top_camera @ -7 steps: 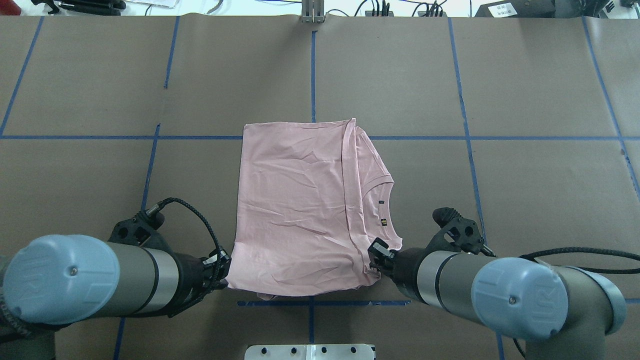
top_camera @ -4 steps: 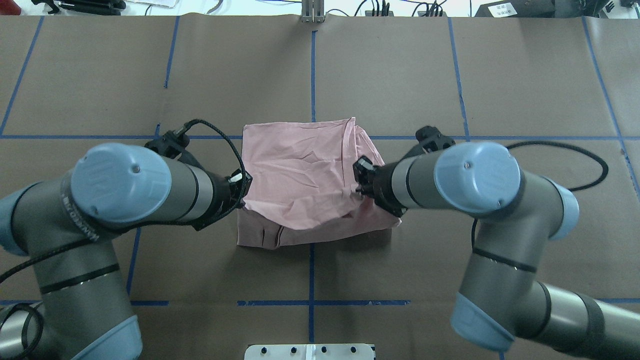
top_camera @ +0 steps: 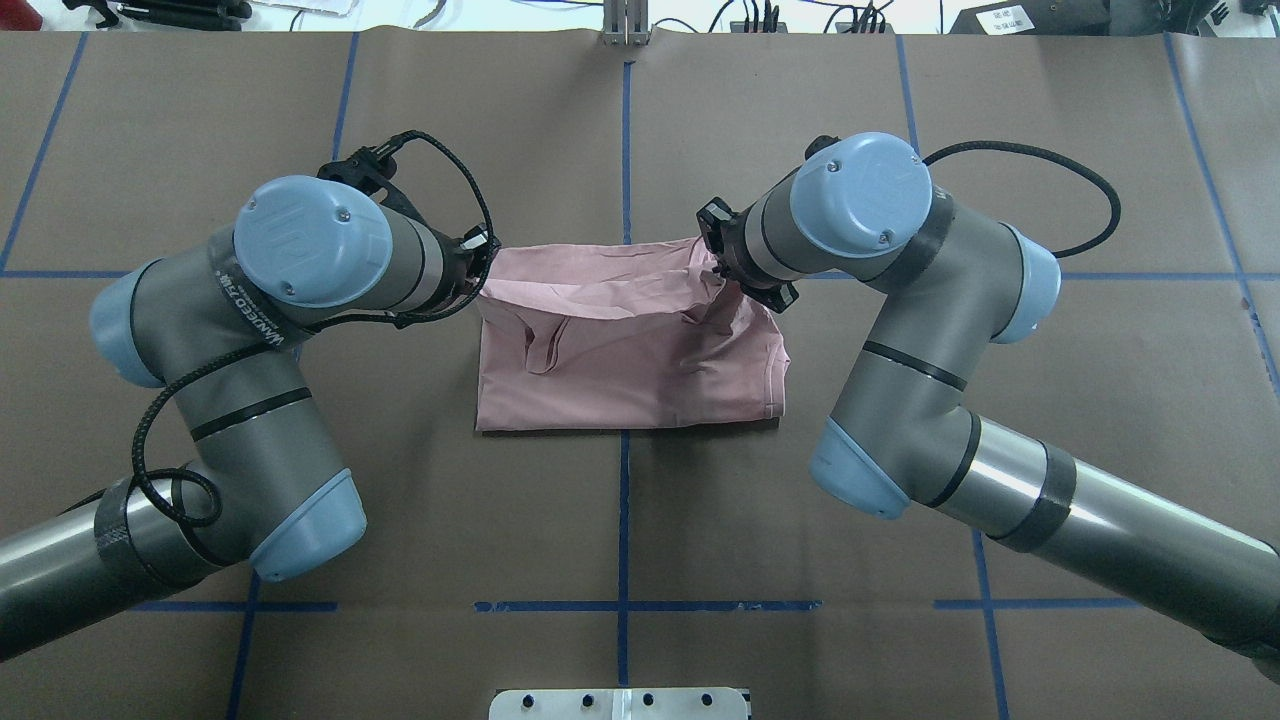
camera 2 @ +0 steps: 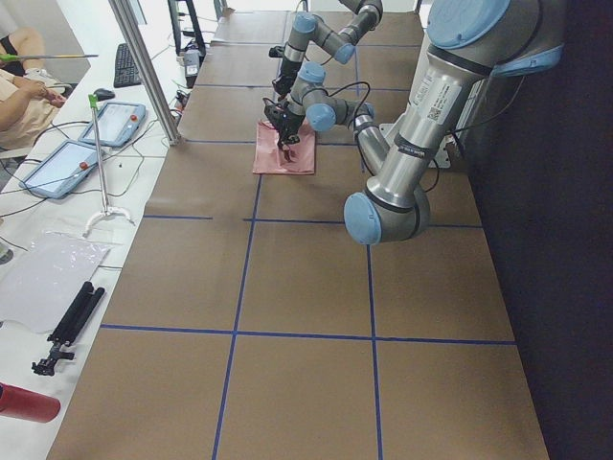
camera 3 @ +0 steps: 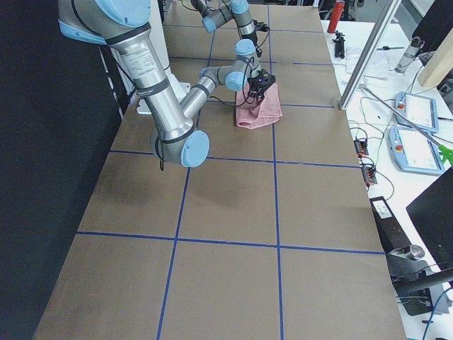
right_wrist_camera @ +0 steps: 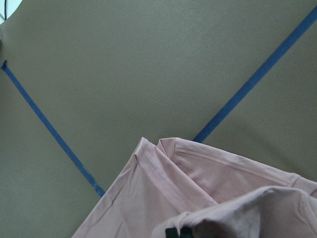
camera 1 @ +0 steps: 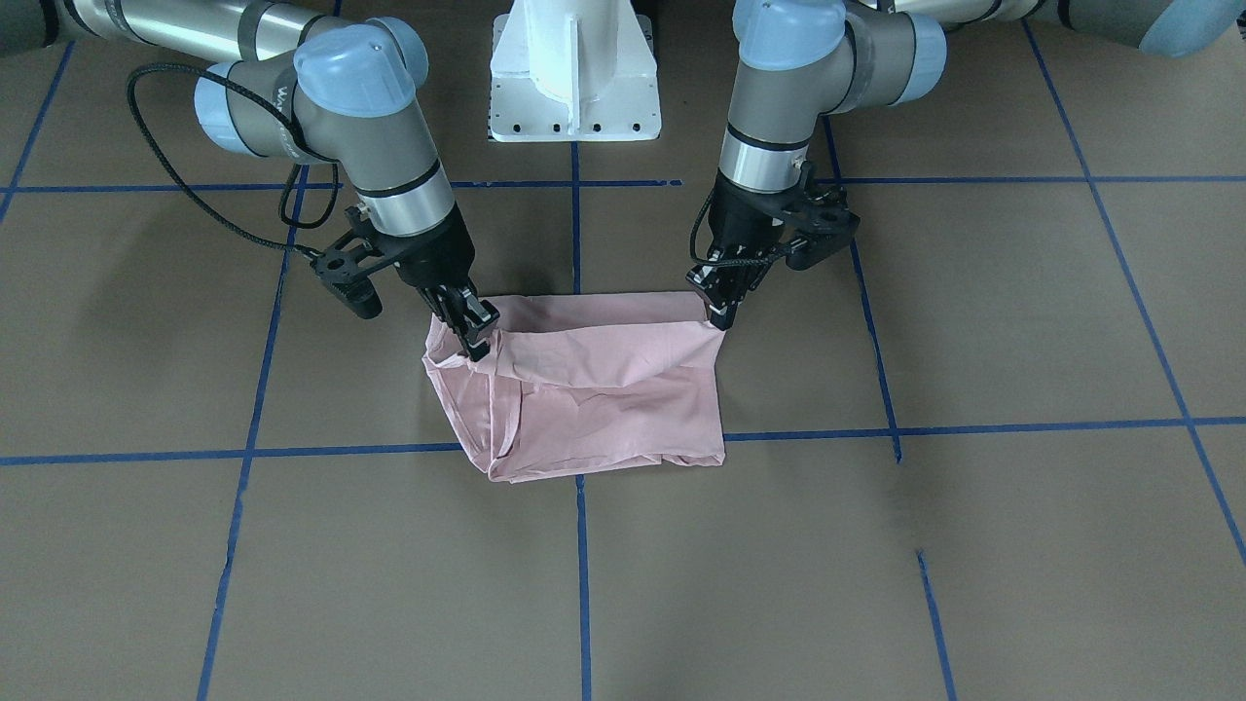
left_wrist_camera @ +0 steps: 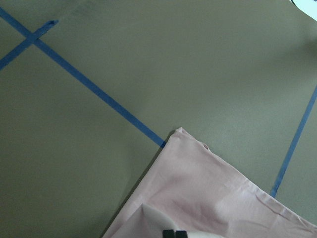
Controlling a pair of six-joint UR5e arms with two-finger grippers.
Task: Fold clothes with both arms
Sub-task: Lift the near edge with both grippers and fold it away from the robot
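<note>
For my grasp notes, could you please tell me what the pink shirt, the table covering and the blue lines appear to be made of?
Pink shirt: matte knit, probably cotton jersey; it wrinkles, drapes and has stitched hems.
Table covering: matte brown paper or card, judging by sheet edges.
Blue lines: likely adhesive tape, with ragged ends.

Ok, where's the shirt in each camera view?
Front-facing: shirt at centre, just below the middle.
Overhead: centre, just above the middle.
Exterior left: small, top centre.
Exterior right: small, upper centre.
Left wrist: bottom right.
Right wrist: bottom edge.
Shared landmark: the blue tape line passing under the shirt near its edge farthest from the robot.
</note>
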